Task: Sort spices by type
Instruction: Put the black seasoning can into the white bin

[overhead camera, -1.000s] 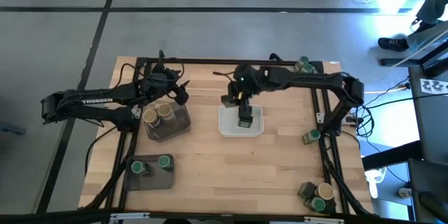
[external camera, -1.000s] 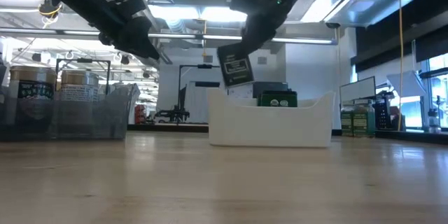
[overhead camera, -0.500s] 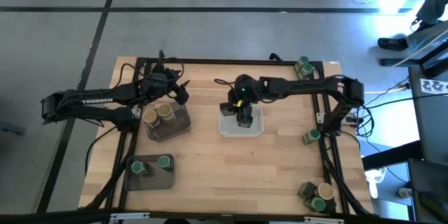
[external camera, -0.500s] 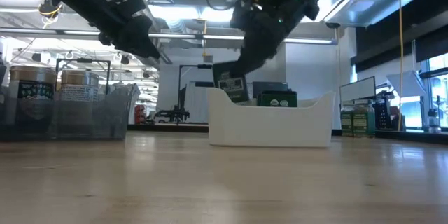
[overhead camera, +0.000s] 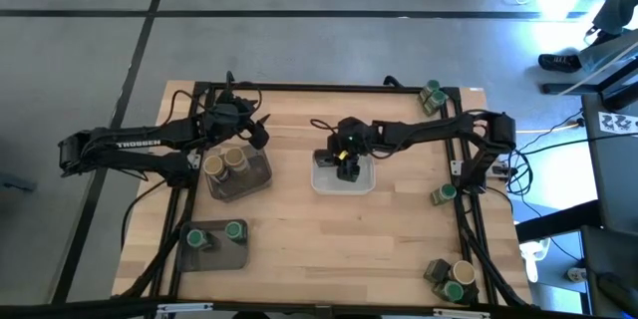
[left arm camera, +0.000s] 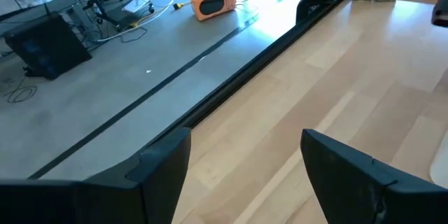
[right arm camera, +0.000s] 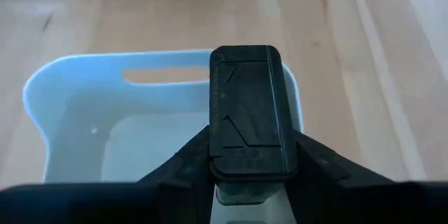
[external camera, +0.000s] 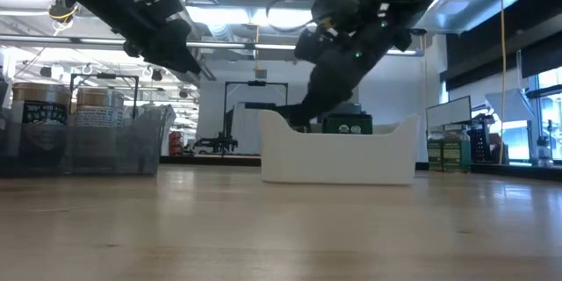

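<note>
step: placing dark tin (right arm camera: 248,108) | right gripper (overhead camera: 346,162) fingers clamped on tin, lowered inside white tray (overhead camera: 321,181) mid-worktop | left gripper (overhead camera: 254,130) fingers apart, empty, above tan-topped jars (overhead camera: 225,162) | next: let go, lift clear

A grey concrete floor (overhead camera: 299,20), crossed by dark seams, is seen around the light wooden table (overhead camera: 299,229). An orange box (left arm camera: 215,1) with cables lies on it. Ceiling lights (external camera: 237,18) and monitors (external camera: 448,112) are seen beyond the table's far edge.
</note>
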Controlling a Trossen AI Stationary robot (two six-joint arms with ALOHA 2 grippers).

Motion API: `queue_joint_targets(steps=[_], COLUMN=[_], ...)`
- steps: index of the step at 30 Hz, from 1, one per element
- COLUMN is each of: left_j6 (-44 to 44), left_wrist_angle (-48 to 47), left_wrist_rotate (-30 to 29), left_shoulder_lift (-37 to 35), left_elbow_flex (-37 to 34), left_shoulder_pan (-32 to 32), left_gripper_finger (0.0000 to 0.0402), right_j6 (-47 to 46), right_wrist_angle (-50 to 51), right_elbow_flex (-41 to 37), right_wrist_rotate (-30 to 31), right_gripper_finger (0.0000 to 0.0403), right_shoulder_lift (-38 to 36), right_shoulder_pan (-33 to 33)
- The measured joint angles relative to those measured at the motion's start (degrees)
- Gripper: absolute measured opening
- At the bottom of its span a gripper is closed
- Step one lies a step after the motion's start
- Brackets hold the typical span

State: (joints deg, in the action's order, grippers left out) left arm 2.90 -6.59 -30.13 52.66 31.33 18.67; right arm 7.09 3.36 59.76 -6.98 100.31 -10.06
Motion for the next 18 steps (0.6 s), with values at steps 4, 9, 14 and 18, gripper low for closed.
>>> queue_joint_targets(steps=[4, 9, 14, 18], left_j6=[0.0, -0.02, 0.0, 0.02], left_wrist_angle=[0.33, -0.22, -0.07, -0.09], left_wrist_rotate=[0.0, 0.09, 0.09, 0.1], left_shoulder_lift=[-0.01, 0.0, 0.0, 0.0], left_elbow_flex=[0.02, 0.02, 0.03, 0.02], left_shoulder_pan=[-0.02, -0.39, -0.56, -0.56], left_gripper_finger=[0.0269, 0.0269, 0.0269, 0.0269], right_j6=[-0.03, -0.2, -0.47, -0.87], right_wrist_angle=[-1.35, -1.76, -2.6, -2.16], right_elbow_flex=[-0.6, -0.49, -0.49, -0.54], right_wrist_rotate=[0.39, -0.13, -0.23, 0.57], right_gripper_finger=[0.0134, 0.0164, 0.0203, 0.0243], right_shoulder_lift=[1.08, 1.78, 2.47, 2.0], right_shoulder_pan=[0.08, 0.07, 0.01, -0.01])
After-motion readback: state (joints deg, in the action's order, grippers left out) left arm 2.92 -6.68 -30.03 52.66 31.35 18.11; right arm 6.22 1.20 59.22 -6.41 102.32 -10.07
